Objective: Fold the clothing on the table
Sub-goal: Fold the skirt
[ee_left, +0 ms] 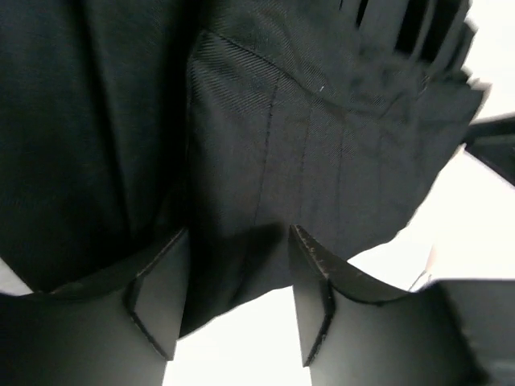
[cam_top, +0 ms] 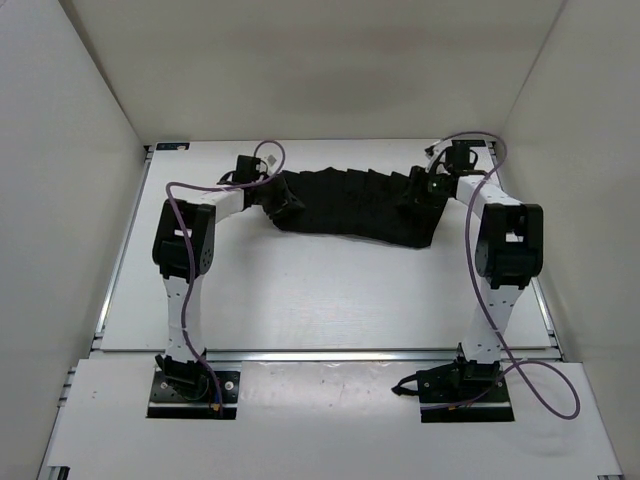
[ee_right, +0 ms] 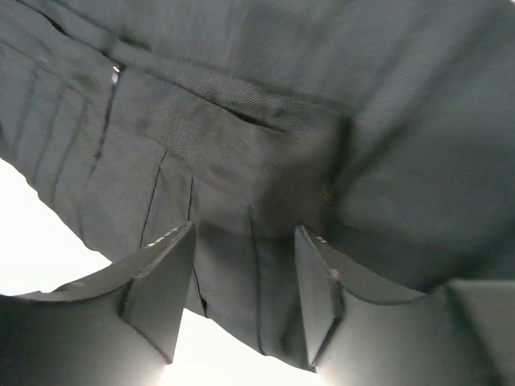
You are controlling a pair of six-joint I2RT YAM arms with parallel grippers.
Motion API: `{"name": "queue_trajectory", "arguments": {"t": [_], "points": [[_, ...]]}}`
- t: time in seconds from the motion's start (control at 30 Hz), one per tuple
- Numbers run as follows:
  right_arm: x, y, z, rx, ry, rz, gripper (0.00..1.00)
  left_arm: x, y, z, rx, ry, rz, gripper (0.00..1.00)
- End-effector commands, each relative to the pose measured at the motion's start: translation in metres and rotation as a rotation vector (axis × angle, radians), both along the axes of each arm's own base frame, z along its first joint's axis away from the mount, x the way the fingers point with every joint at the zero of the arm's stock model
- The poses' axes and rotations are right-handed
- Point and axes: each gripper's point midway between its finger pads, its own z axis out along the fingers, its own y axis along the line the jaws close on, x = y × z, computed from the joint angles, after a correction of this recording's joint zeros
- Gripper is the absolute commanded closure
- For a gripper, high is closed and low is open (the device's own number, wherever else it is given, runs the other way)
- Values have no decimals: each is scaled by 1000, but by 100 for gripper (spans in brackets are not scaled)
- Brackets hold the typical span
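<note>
Two arm bases [cam_top: 193, 392] sit nearest, purple cables [cam_top: 476, 134] looping off them. Across the white worktop [cam_top: 330, 290], near its far edge, the black pleated clothing [cam_top: 350, 205] lies in a crumpled band. The left fingers [ee_left: 157, 297] and right fingers [ee_right: 161, 281] are spread over its ends, pinching nothing.

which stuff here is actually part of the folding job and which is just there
Part of the job: clothing, table, left fingers, right fingers.

Just there: purple cables, white walls, base plates.
</note>
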Motion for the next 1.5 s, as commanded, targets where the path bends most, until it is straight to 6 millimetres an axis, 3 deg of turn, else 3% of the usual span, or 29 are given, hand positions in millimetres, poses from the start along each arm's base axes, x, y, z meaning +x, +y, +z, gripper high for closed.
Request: {"name": "queue_trajectory", "arguments": {"t": [0.0, 0.03, 0.07, 0.1, 0.13, 0.17, 0.2, 0.23, 0.27, 0.3, 0.33, 0.37, 0.43, 0.47, 0.53, 0.6, 0.63, 0.7, 0.8, 0.93, 1.1, 1.27, 1.47], "points": [[-8, 12, -12, -8, 55, 74, 53, -18, -7, -15, 78, 56, -74, 42], [-11, 11, -18, -15, 77, 70, 54, -23, -5, -17, 80, 64, -78, 48], [-19, 25, -23, -10, 98, 99, 71, -34, -6, -27, 93, 91, -89, 60], [-26, 26, -29, -17, 130, 98, 91, -43, -5, -27, 91, 112, -93, 74], [-32, 30, -28, -18, 146, 101, 99, -48, -3, -25, 90, 118, -103, 81], [-42, 34, -26, -30, 156, 109, 100, -60, 0, -26, 94, 140, -106, 96], [-55, 36, -30, -32, 196, 95, 100, -76, 8, -23, 103, 165, -105, 100], [-60, 41, -17, -46, 163, 95, 100, -87, 14, -25, 137, 185, -106, 100], [-79, 48, -11, -54, 168, 98, 100, -104, 24, -20, 168, 180, -105, 100], [-100, 54, -20, -48, 209, 95, 100, -114, 27, -4, 170, 156, -104, 100], [-118, 58, -18, -48, 214, 86, 100, -139, 36, -16, 194, 198, -105, 100], [-127, 65, -7, -43, 184, 94, 100, -163, 43, -16, 207, 205, -104, 100], [-162, 73, -16, -5, 227, 112, 100, -194, 47, -12, 203, 206, -110, 100], [-177, 74, -18, 14, 247, 112, 100, -212, 46, -7, 187, 196, -125, 96], [-196, 81, -14, 49, 255, 135, 98, -233, 45, -2, 178, 172, -141, 71], [-209, 84, -9, 38, 233, 151, 71, -252, 48, -5, 176, 181, -138, 58], [-216, 82, -14, 27, 249, 139, 64, -254, 47, -2, 168, 153, -136, 54], [-213, 79, -3, 32, 180, 121, 58, -251, 48, 7, 141, 103, -112, 51], [-207, 74, 8, 53, 108, 94, 55, -234, 49, 26, 100, 17, -66, 47], [-184, 64, 20, 41, 38, 60, 53, -208, 49, 44, 139, -57, -37, 43], [-166, 58, 20, 8, 57, 73, 52, -189, 48, 36, 183, -23, -34, 43], [-164, 60, 10, -7, 80, 100, 51, -176, 53, 15, 263, 7, -29, 43], [-167, 56, 2, -17, 89, 83, 52, -156, 64, 17, 362, -34, -9, 42]]}}
